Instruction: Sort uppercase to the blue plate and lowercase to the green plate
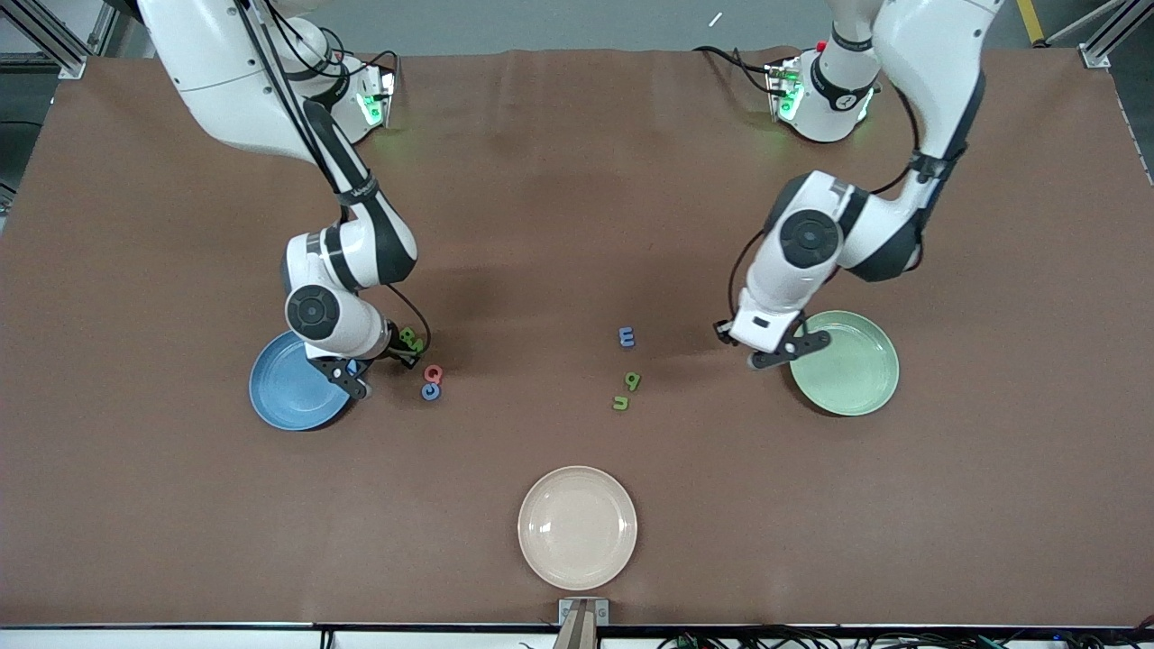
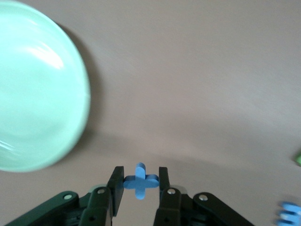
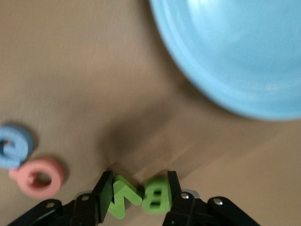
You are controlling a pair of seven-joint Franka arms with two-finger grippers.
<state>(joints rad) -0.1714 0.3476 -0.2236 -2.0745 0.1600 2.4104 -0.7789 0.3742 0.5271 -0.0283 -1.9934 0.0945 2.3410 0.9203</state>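
Left fingers [image 2: 140, 181] clamp blue x [image 2: 140, 180]; right fingers [image 3: 137, 193] (bent low) bracket N [image 3: 123, 197] and B [image 3: 156, 194].

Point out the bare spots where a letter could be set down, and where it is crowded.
Bare: the green plate, the blue plate, the cream plate, and the table between the arms. Crowded: beside the blue plate around the Q, and around the m, q and u.

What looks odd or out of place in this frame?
The right claw has two letters between its fingers at once, green N and green B, beside the blue plate. Nothing else stands out.
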